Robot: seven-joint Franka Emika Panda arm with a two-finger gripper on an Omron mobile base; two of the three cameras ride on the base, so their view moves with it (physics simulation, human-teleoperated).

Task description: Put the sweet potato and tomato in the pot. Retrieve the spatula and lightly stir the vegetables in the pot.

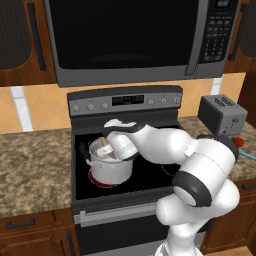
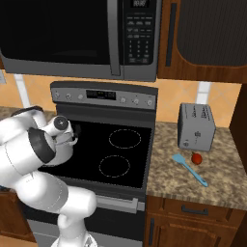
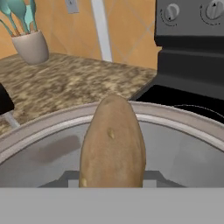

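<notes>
The steel pot stands on the front left burner of the stove. My gripper hangs over its mouth, shut on the tan sweet potato, which points down into the pot. In the hand view the sweet potato fills the middle, with the pot's rim curving behind it; my fingertips are hidden. The red tomato lies on the right counter in front of the toaster, beside the blue-grey spatula. My arm hides part of the pot in the right base view.
A grey toaster stands on the right counter. A cup of teal utensils sits at the back of the left counter. The burner under the pot glows red. A microwave hangs above the stove.
</notes>
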